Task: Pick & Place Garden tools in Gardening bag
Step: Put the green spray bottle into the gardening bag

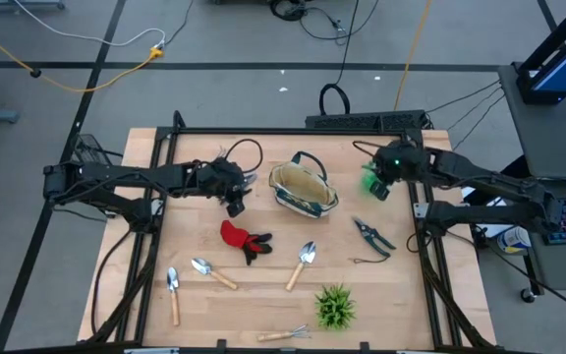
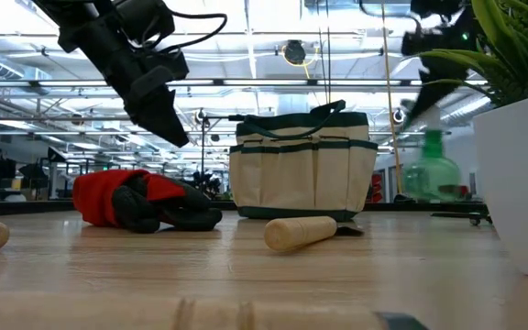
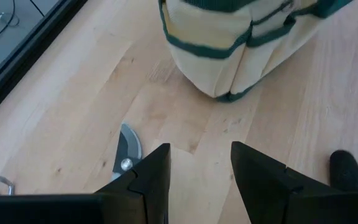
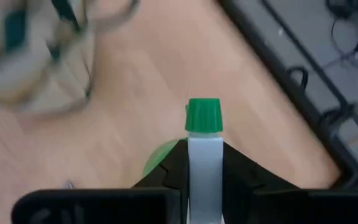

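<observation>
The cream, green-trimmed gardening bag (image 1: 303,187) stands on its base at mid-table. My left gripper (image 1: 234,205) hovers open just left of the bag (image 3: 229,50), slanting down, with nothing between its fingers. My right gripper (image 1: 379,182), right of the bag, is shut on a green bottle (image 2: 432,172) with a white neck. On the table lie a red-and-black glove (image 1: 244,239), three trowels (image 1: 305,264) (image 1: 212,272) (image 1: 173,293), a small rake (image 1: 285,334) and pruning shears (image 1: 372,236). My right gripper pinches the bottle's white neck (image 4: 204,171) between its two fingers, just below the green cap (image 4: 203,115). The fingers slant down from the table's right side. The green body (image 4: 159,160) hangs beneath them. Whether its base is clear of the table, I cannot tell.
A green spiky plant (image 1: 335,307) in a white pot stands near the front edge. A silver blade with a rivet (image 3: 128,149) lies on the wood beside my left finger. Bare wood lies between the bag and the shears.
</observation>
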